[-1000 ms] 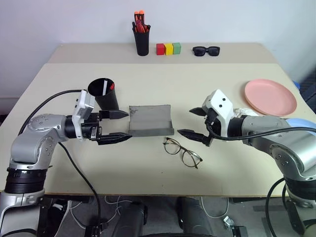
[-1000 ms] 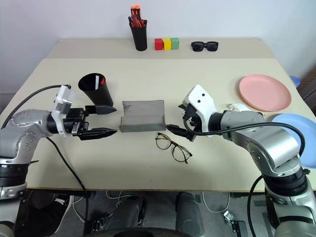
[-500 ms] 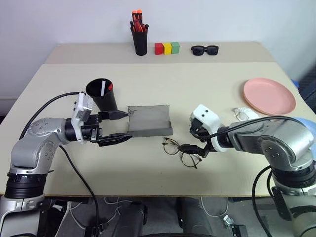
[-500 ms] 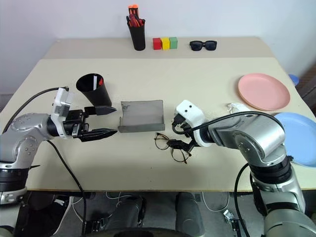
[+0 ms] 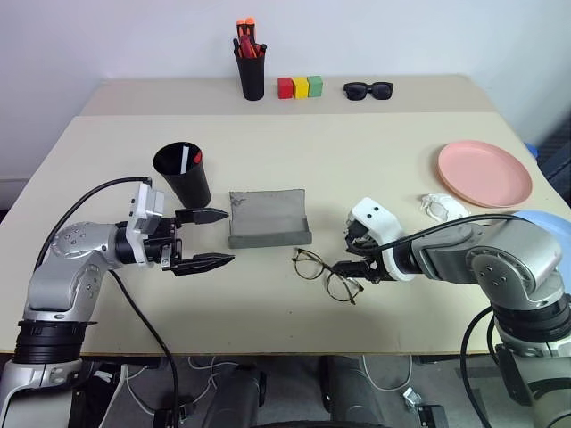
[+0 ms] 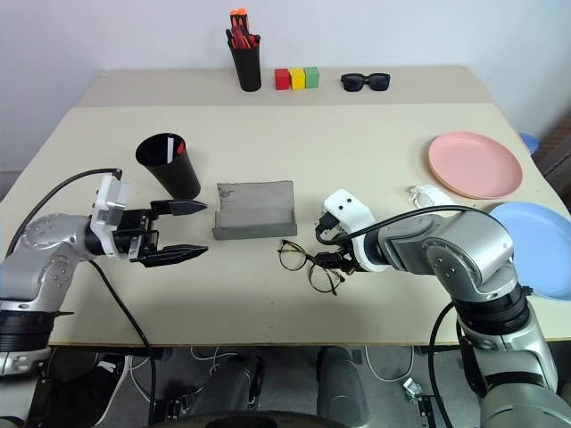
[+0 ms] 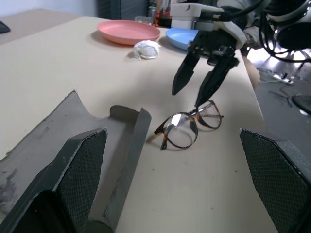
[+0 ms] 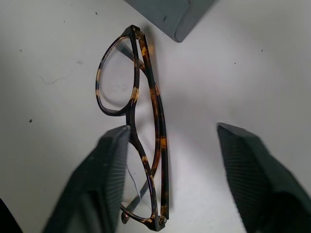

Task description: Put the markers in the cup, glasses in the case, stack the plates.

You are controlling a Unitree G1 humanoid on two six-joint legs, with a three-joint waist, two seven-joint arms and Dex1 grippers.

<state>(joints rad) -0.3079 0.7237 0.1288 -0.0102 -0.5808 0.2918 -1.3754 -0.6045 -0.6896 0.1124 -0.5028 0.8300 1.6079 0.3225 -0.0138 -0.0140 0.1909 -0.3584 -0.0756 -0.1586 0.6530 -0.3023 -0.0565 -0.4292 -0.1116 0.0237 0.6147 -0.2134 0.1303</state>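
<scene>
- The left gripper [image 5: 203,239] hovers over the table [image 5: 384,152], pointing level toward the robot's right, its two black fingers spread wide with nothing between them; one fingertip ends just short of the case's near left corner
- The cup [image 5: 183,173] stands upright just behind that gripper, mouth up, with two markers [image 5: 184,159] inside it, a white one and a red-tipped one leaning against the rim
- The case [image 5: 268,217] lies open in the middle of the table, its long axis running across the table from left to right, its raised edge along the near side; it holds nothing
- The glasses [image 5: 326,274] lie on the table just in front of the case's right end and apart from it, folded, their long axis slanting from near the case toward the front right; in the right wrist view the frame [image 8: 138,121] is mottled brown
- The right gripper [image 5: 354,265] points downward at the middle of the glasses, its fingers partly open and set on either side of the frame; one fingertip [image 7: 206,92] sits at the frame's edge, but whether it grips the frame cannot be told
- A crumpled white thing [image 5: 442,206] lies further right
- The pink plate [image 5: 484,173] sits flat near the right rear, and the blue plate [image 6: 535,248] lies in front of it at the table's right edge, the two apart and unstacked
</scene>
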